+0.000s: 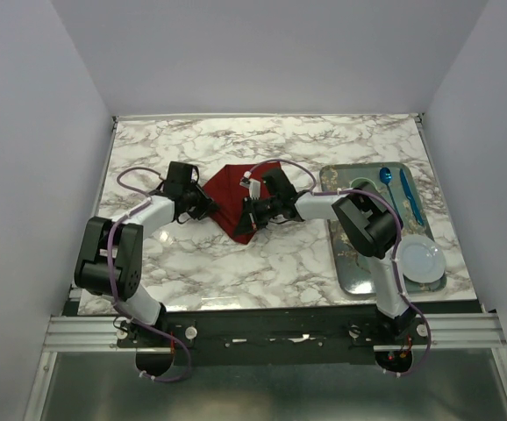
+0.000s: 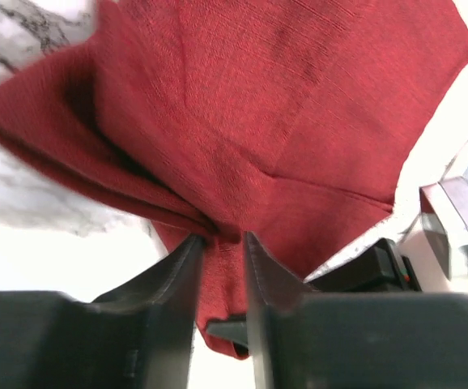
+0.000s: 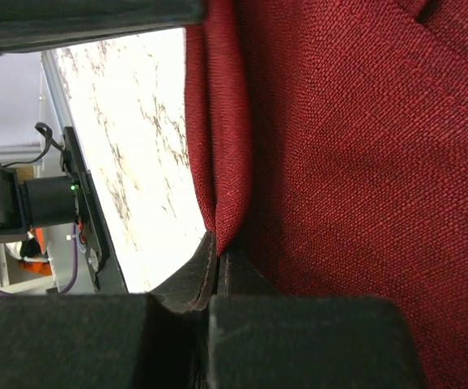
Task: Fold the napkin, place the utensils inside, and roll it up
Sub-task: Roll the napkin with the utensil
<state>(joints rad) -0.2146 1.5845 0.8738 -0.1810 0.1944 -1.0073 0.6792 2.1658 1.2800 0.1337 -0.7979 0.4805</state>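
At the napkin's left edge, our left gripper [image 2: 219,241] is clenched on a gathered pleat of the dark red napkin [image 1: 227,193], which lies bunched on the marble table [image 1: 236,263]. At the napkin's front corner, our right gripper [image 3: 218,253] pinches a folded hem, jaws pressed tight on the cloth. Right of the napkin we see a metal tray [image 1: 345,267] holding blue utensils [image 1: 409,195] and a white plate [image 1: 420,260].

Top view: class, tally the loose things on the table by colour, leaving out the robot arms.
Dark red: 1, the napkin
Blue: 2, the spoon and a second utensil
White: 1, the plate
Silver: 1, the tray
Green: 1, the cup or bowl
Total: 6
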